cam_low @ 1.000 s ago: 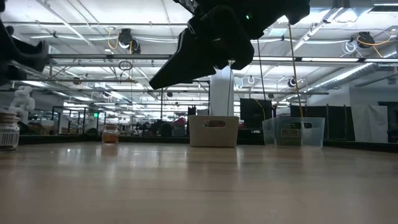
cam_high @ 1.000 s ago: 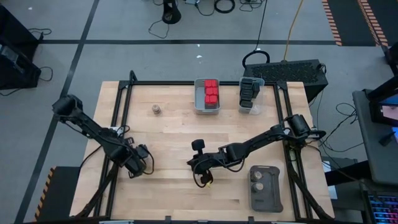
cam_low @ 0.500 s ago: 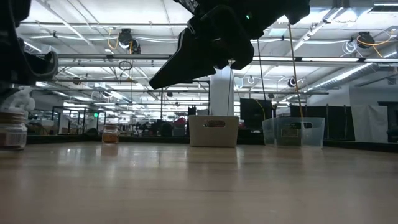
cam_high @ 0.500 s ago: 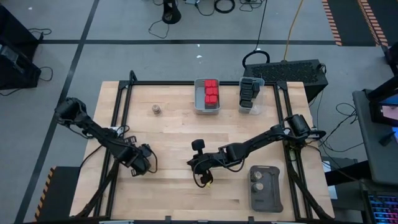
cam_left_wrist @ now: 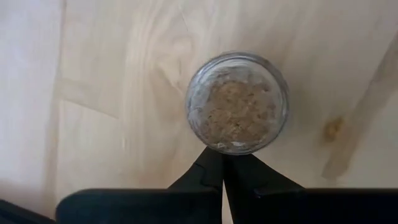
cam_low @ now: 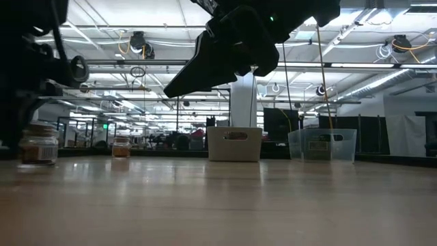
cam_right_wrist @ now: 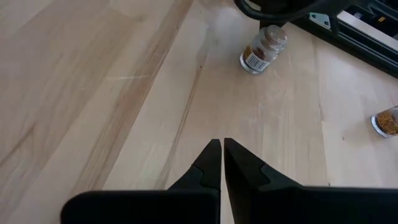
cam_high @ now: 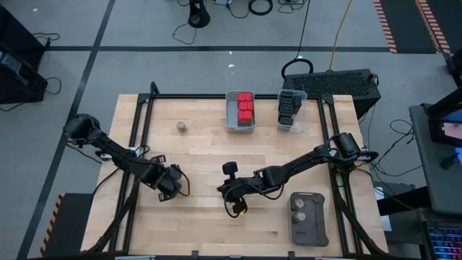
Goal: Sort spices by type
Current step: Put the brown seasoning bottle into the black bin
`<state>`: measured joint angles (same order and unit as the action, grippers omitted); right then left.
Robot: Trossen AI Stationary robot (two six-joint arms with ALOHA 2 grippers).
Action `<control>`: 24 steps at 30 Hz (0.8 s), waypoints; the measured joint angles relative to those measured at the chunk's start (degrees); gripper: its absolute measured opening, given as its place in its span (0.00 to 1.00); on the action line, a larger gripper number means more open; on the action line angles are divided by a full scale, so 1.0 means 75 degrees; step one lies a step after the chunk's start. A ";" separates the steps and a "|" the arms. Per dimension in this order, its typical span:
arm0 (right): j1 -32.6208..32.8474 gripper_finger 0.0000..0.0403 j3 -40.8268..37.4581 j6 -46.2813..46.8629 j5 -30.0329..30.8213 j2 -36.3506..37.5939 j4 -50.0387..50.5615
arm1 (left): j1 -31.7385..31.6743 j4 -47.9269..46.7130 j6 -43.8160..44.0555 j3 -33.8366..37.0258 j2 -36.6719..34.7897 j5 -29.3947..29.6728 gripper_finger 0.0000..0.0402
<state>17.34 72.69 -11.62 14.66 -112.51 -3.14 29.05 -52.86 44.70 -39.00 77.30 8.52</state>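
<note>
A round spice jar (cam_left_wrist: pixel 237 102) with a tan-brown top stands upright on the wooden table (cam_low: pixel 37 143), at the near left. My left gripper (cam_left_wrist: pixel 222 163) is shut, points down and stands right at the jar; in the high view the gripper (cam_high: pixel 172 185) hides the jar. My right gripper (cam_right_wrist: pixel 222 148) is shut over bare wood near the table's middle (cam_high: pixel 234 202), touching nothing. A second like jar (cam_high: pixel 182 127) stands on its base at the far left. Red-capped spices fill a grey bin (cam_high: pixel 241 110); black ones fill a clear bin (cam_high: pixel 289 108). My left gripper's shut fingertips (cam_left_wrist: pixel 214 163) meet the jar's upper rim (cam_left_wrist: pixel 221 148) from one side, coming from above and pointing down. It pushes rather than pinches: nothing is between the fingers. The jar stays upright, its base on the table.
A flat dark grey tray (cam_high: pixel 315 225) at the near right holds two round jars. Black frame rails (cam_high: pixel 141 123) run along the table's left, far and right sides. Bare wood lies between the two grippers and in front of the bins.
My left gripper has gone toward the table's right edge, staying shut and pointing down. The jar beside it has slid the same way along the table, still upright. My right arm has kept still.
</note>
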 joint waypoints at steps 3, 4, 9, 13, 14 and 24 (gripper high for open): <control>0.0000 0.00 0.0000 0.0000 0.0000 0.0000 0.0000 | -0.0167 0.0040 -0.0117 0.0000 0.0000 0.0085 0.02; 0.0000 0.00 0.0000 0.0000 0.0000 0.0000 0.0000 | -0.0216 0.0074 -0.0219 0.0000 0.0000 0.0092 0.02; 0.0000 0.00 0.0000 0.0000 0.0000 0.0000 0.0000 | -0.0411 0.0782 -0.0676 0.0000 0.0000 0.0100 0.02; 0.0000 0.00 0.0000 0.0000 0.0000 0.0000 0.0000 | -0.0578 0.1313 -0.1061 0.0000 0.0000 0.0101 0.02; 0.0000 0.00 0.0000 0.0000 0.0000 0.0000 0.0000 | -0.0633 0.1364 -0.1118 0.0000 0.0000 0.0101 0.02; -0.0008 0.00 0.0000 0.0000 0.0042 0.0000 0.0000 | -0.1142 0.1754 -0.1692 0.0000 0.0000 0.0160 0.02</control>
<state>17.28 72.69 -11.62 14.97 -112.51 -3.14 20.49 -39.71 32.01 -39.00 77.30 9.73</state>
